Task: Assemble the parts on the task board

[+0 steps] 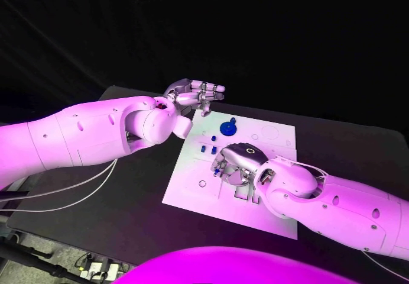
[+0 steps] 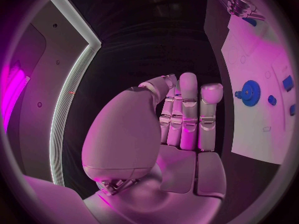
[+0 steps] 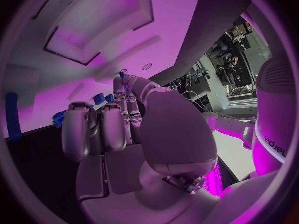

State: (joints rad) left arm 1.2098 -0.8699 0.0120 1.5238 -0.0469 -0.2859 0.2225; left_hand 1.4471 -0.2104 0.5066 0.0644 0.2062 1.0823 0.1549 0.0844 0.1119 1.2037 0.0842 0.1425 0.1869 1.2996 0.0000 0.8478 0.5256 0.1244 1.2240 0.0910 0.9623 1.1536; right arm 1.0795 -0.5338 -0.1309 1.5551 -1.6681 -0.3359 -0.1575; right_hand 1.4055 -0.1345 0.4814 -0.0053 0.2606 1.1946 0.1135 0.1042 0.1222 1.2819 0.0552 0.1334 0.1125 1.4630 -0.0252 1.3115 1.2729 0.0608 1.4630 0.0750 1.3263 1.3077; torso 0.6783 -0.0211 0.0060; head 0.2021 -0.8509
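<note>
Right hand [image 1: 237, 167], nearest the lens at lower centre of the head view, hangs low over the middle of the white board [image 1: 192, 189] with fingers curled around a small blue part [image 1: 218, 170]; whether it truly pinches that part I cannot tell. Reading left to right: left hand [image 1: 194, 93] hovers at the board's upper-left corner, fingers pressed together and holding nothing; then three short blue pegs [image 1: 207, 149], then one blue gear [image 1: 229, 126] standing upper centre. Judged step: seating a part mid-board; next move calls for careful alignment over its socket.
</note>
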